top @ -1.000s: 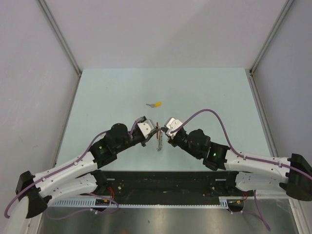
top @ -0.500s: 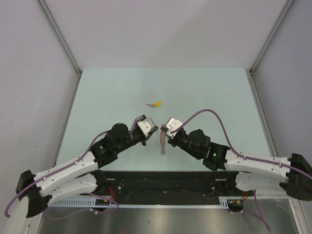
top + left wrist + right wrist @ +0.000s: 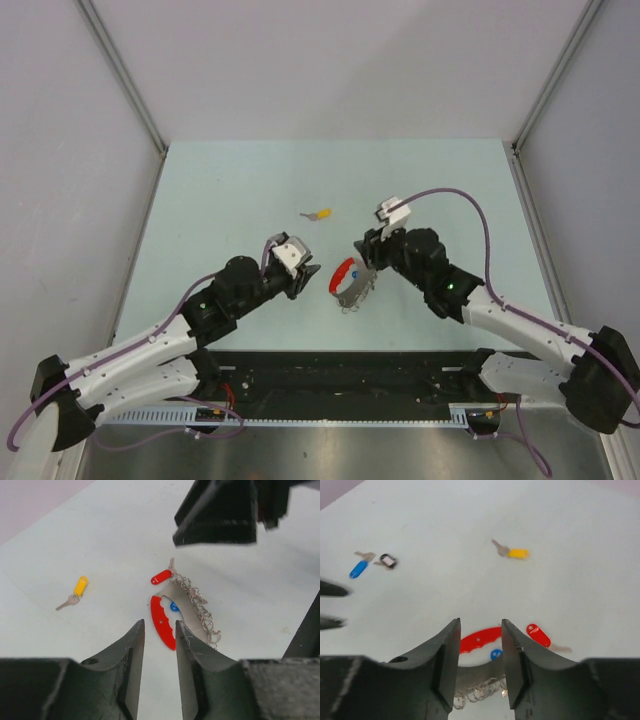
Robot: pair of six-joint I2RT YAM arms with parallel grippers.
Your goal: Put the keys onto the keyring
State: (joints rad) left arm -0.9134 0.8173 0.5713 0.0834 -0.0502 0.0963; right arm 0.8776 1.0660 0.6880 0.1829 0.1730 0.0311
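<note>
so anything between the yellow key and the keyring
No, the table is bare from the yellow key to the keyring. The left wrist view shows it best, and the top view agrees.

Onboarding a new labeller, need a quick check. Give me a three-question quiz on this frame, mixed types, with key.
1. True or false: the keyring lies on the table, with the left gripper and right gripper both empty.
2. Which key lies closest to the keyring's chain? A yellow-capped; B red-capped key; C green-capped.
3. In the right wrist view, what lies just beside the blue-capped key?
Key: 1 true; 2 B; 3 the small black tag.
</note>
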